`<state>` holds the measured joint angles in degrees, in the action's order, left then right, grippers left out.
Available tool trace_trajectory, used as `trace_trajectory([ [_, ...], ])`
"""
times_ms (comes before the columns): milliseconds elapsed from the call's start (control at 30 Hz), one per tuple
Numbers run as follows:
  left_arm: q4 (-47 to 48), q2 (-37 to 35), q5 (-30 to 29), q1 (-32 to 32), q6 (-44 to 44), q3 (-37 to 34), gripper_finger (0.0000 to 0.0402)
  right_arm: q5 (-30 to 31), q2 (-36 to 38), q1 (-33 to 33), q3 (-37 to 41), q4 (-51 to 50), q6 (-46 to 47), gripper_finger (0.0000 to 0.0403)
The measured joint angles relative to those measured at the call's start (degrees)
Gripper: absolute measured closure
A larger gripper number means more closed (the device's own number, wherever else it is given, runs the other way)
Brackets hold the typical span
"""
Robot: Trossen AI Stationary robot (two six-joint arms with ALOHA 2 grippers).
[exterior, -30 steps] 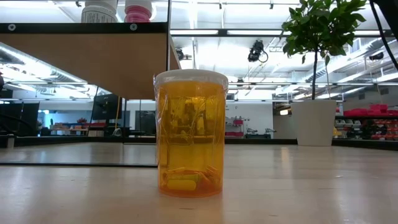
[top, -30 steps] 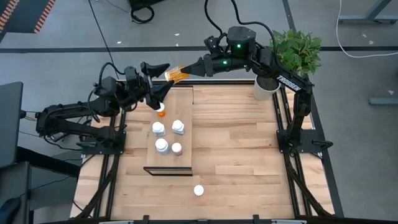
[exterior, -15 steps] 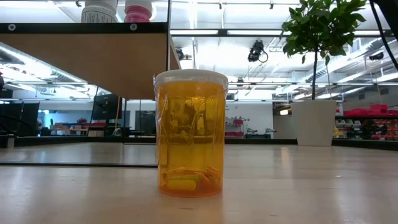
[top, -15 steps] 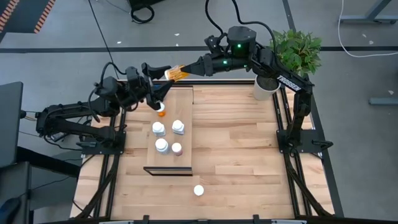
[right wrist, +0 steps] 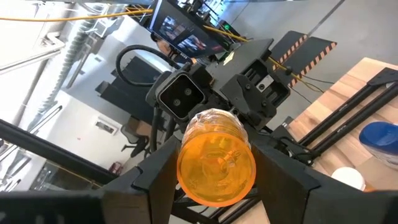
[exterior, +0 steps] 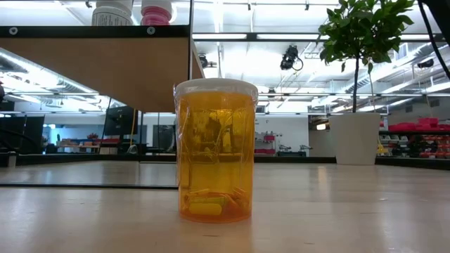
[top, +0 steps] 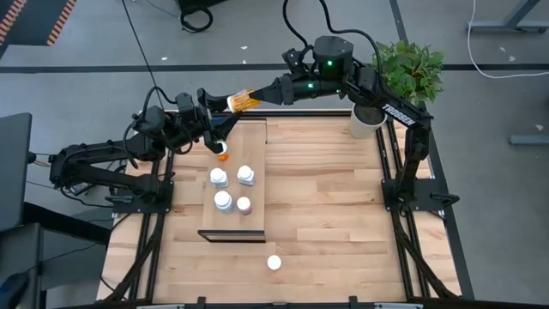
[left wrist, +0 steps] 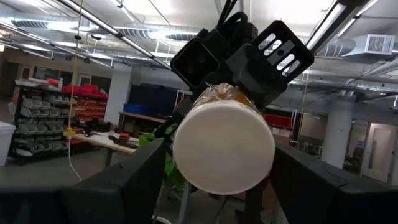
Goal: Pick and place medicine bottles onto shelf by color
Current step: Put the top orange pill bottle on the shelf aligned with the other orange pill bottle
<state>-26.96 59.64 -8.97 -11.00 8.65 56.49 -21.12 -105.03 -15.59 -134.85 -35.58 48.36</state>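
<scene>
Medicine bottles are spread over several places: one orange bottle (top: pixel 243 101) hangs in the air above the far end of the shelf (top: pixel 257 184), gripped lying sideways by the right claw (top: pixel 249 100), whose fingers close on its body. The left claw (top: pixel 219 129) faces it from the table's left edge, with its fingers spread either side of the white cap (left wrist: pixel 224 148) and not visibly touching it. On the shelf stand a small orange bottle (top: pixel 223 153) near the far left corner, three white-capped bottles (top: pixel 220 178) in the middle and a pink one (top: pixel 244 205) beside them. Another white-capped orange bottle (exterior: pixel 215 149) stands alone on the table near its front edge. A potted plant (top: pixel 369 120) sits at the table's far right corner.
</scene>
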Motion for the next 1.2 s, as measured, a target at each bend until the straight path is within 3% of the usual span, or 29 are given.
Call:
trace_trajectory([
  [467,0.0,0.0,-0.02,0.0,1.29,0.0,0.0174,-0.01,0.0,-0.01,0.0,0.01,-0.35,0.0203],
  [1200,0.03,0.0,-0.15,0.0,1.2,0.0,0.017,-0.23,0.0,-0.02,0.0,0.19,-3.02,0.0182],
])
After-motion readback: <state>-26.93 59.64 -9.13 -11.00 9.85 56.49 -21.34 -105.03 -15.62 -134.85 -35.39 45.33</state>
